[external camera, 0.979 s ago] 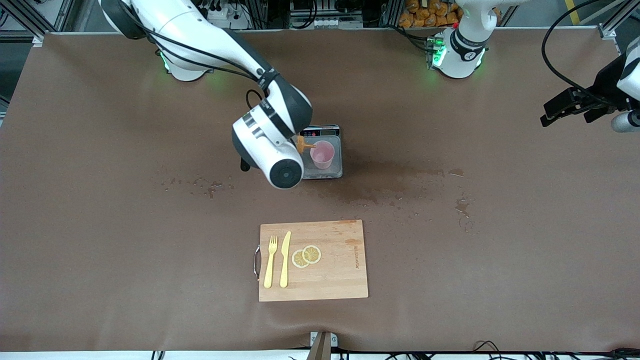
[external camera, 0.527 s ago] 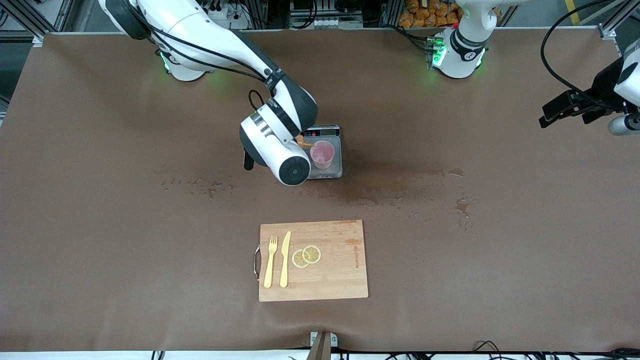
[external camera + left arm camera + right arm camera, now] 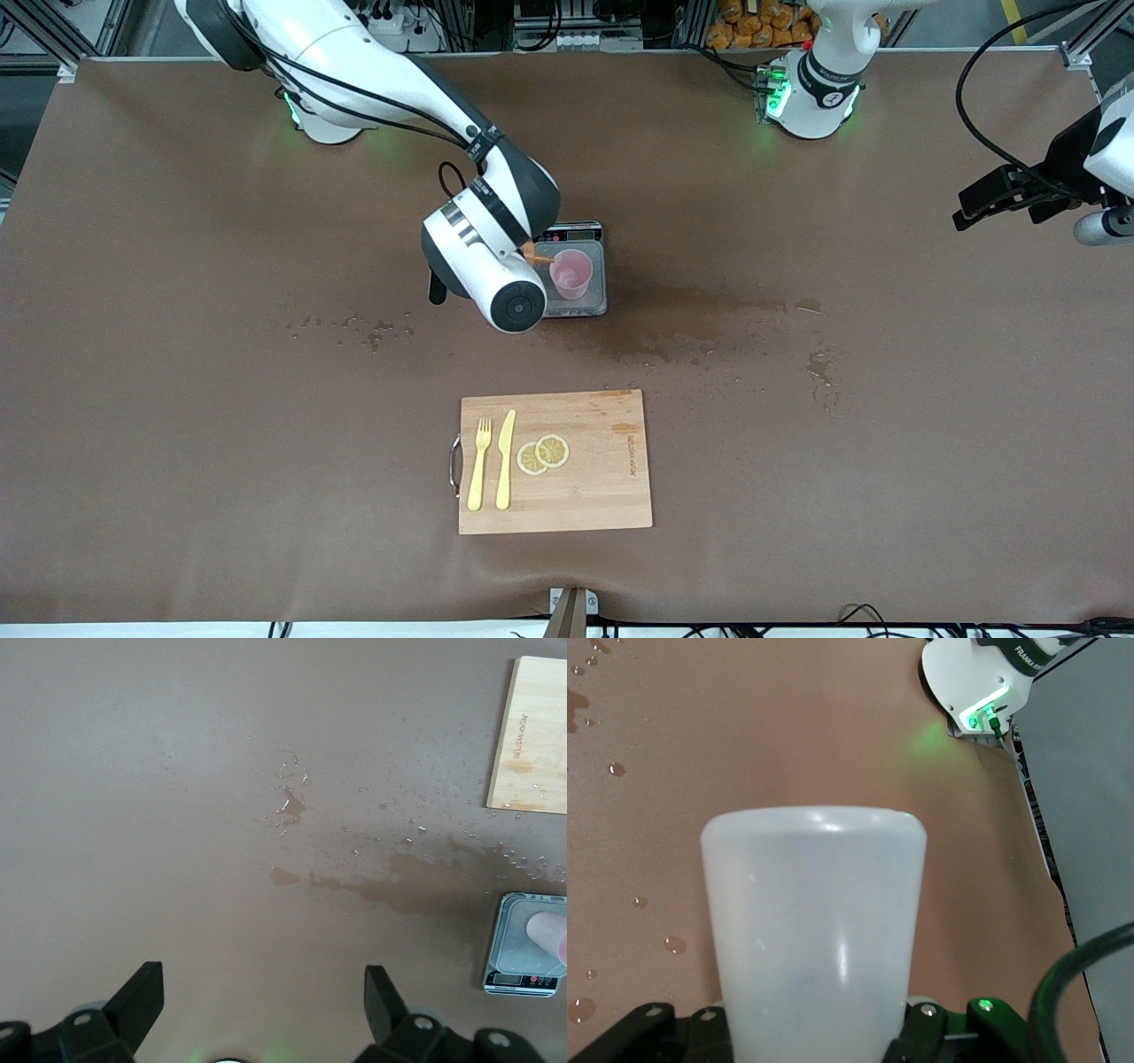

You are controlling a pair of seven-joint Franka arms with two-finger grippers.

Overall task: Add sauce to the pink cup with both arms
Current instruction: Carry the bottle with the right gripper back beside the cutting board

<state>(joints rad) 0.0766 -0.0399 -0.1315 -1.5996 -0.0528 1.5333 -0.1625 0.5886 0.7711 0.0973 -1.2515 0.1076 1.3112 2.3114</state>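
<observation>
The pink cup (image 3: 571, 272) stands upright on a small steel scale (image 3: 592, 303) in the middle of the table. My right arm's wrist (image 3: 493, 268) hangs beside the cup and hides most of the sauce bottle. Only the bottle's orange nozzle (image 3: 538, 255) shows, tilted with its tip at the cup's rim. In the right wrist view the whitish sauce bottle (image 3: 815, 921) fills the frame, and my right gripper (image 3: 815, 1036) is shut on it. My left gripper (image 3: 974, 199) (image 3: 263, 992) waits open with nothing in it, over the left arm's end of the table. From there the pink cup (image 3: 551, 932) shows far off.
A wooden cutting board (image 3: 602, 478) lies nearer the front camera, carrying a yellow fork (image 3: 479, 463), a knife (image 3: 505, 459) and two lemon slices (image 3: 543, 454). Wet stains (image 3: 691, 323) and droplets spread across the mat beside the scale. Black cables trail from both arms.
My right wrist has barely shifted, keeping the nozzle tip at the rim. The left arm has barely drifted.
</observation>
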